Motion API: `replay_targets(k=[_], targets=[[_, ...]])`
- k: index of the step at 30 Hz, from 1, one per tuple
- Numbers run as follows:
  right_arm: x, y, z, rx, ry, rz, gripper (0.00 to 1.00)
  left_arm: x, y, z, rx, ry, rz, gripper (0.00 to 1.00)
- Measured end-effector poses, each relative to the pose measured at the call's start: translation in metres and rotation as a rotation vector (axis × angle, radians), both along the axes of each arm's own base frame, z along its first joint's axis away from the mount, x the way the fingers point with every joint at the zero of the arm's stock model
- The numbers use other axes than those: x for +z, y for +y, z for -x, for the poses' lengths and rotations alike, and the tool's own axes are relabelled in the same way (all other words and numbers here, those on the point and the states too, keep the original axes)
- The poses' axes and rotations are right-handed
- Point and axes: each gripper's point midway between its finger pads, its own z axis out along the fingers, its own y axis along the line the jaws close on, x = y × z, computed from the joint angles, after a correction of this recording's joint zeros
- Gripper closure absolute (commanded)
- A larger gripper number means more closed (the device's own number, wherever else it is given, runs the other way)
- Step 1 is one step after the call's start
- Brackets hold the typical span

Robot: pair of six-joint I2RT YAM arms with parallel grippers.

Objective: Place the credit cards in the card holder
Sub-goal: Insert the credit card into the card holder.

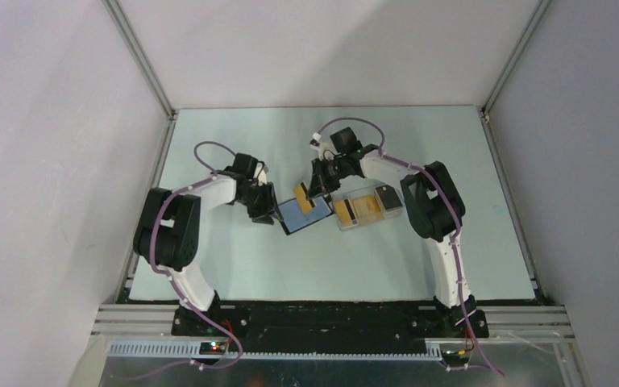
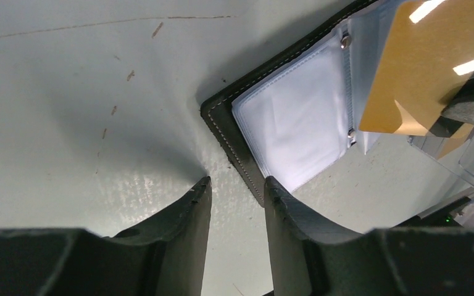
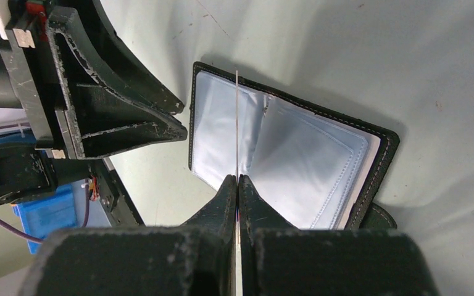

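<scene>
The card holder (image 1: 294, 216) lies open on the table, black outside with pale blue sleeves (image 3: 302, 160) inside. My right gripper (image 3: 238, 179) is shut on an orange credit card (image 2: 419, 68), seen edge-on as a thin line (image 3: 237, 123) standing over the holder's middle fold. In the top view this gripper (image 1: 320, 187) hangs above the holder's far side. My left gripper (image 2: 237, 185) is open at the holder's left corner (image 2: 222, 117). Only bare table lies between its fingers, and the right fingertip (image 2: 278, 197) sits at the holder's edge. More credit cards (image 1: 357, 210), one dark (image 1: 388, 198), lie to the right.
The pale translucent tray (image 1: 343, 225) that holds those cards sits just right of the holder, under the right arm's forearm. The table ends at grey walls with metal rails (image 1: 141, 56) left and right. The two grippers are close together over the holder.
</scene>
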Motion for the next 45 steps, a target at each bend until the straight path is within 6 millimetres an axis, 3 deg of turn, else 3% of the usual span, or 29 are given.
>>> replay_targets(k=[9, 23, 34, 39, 45], targets=[[-0.014, -0.001, 0.011, 0.005, 0.028, 0.010, 1.00, 0.000, -0.012, -0.004, 0.007, 0.015, 0.057, 0.57], [-0.017, 0.010, 0.013, -0.018, 0.031, -0.033, 1.00, -0.002, -0.016, -0.007, 0.015, 0.030, 0.077, 0.65], [-0.020, 0.013, 0.019, -0.063, 0.137, -0.043, 1.00, -0.004, -0.016, -0.008, 0.019, 0.027, 0.074, 0.66], [-0.021, 0.014, 0.024, -0.076, 0.176, -0.030, 1.00, -0.003, -0.012, -0.008, 0.036, 0.002, 0.055, 0.64], [-0.014, 0.023, 0.034, -0.055, 0.192, -0.001, 1.00, -0.001, 0.007, -0.003, 0.092, -0.036, -0.015, 0.54]])
